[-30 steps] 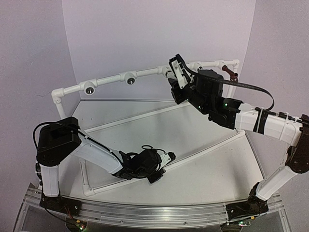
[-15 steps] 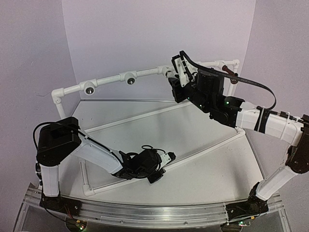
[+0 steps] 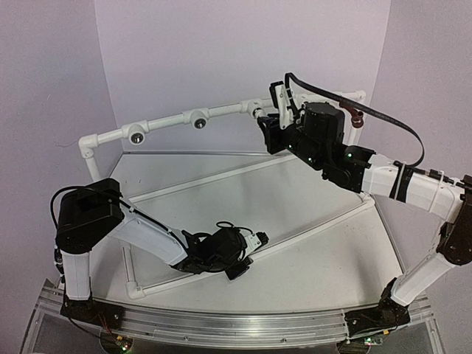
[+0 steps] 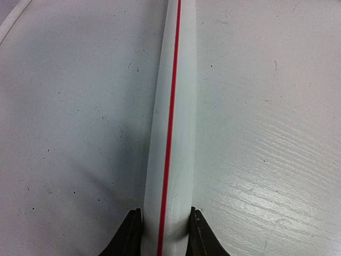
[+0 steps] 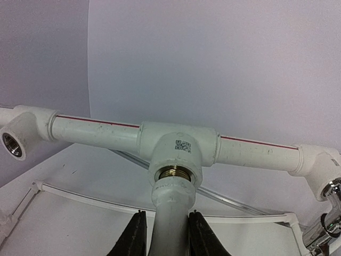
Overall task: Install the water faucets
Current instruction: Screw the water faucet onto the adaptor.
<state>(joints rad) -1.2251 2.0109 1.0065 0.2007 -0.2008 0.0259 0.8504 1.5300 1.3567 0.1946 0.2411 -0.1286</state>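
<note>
Right hand (image 5: 165, 237), closed on the white faucet (image 5: 169, 205), whose end meets the brass-threaded tee socket (image 5: 178, 154). Left hand (image 4: 165, 234) clamps the frame pipe (image 4: 171, 117) on the tabletop (image 4: 266, 133). Risk: a tilted stem would cross-thread; a slipping left grip would let the frame twist.

Rear overhead view, two close wrist-cams
</note>
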